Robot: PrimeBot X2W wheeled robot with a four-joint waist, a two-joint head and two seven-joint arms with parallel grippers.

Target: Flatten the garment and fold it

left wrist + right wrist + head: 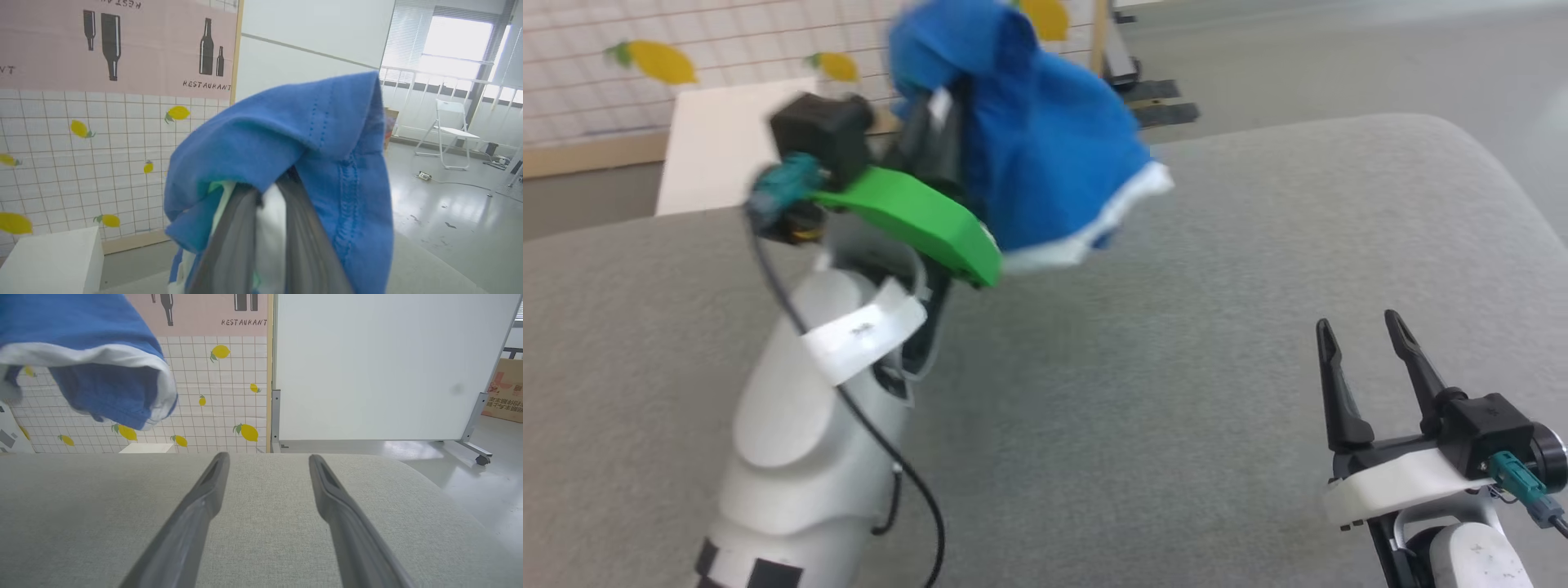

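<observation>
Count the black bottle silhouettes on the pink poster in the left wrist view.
4: a small bottle beside a tall bottle at upper left; a tall bottle beside a small bottle above RESTAURANT. More may lie off-frame.

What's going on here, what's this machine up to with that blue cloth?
The robot is partway through a folding job. Its left gripper is shut on a pair of blue shorts and holds them up above the grey padded surface. They hang bunched, white hem at the bottom. The right gripper is well above the surface, open and holding nothing. The shorts are not yet laid flat or folded.
</observation>
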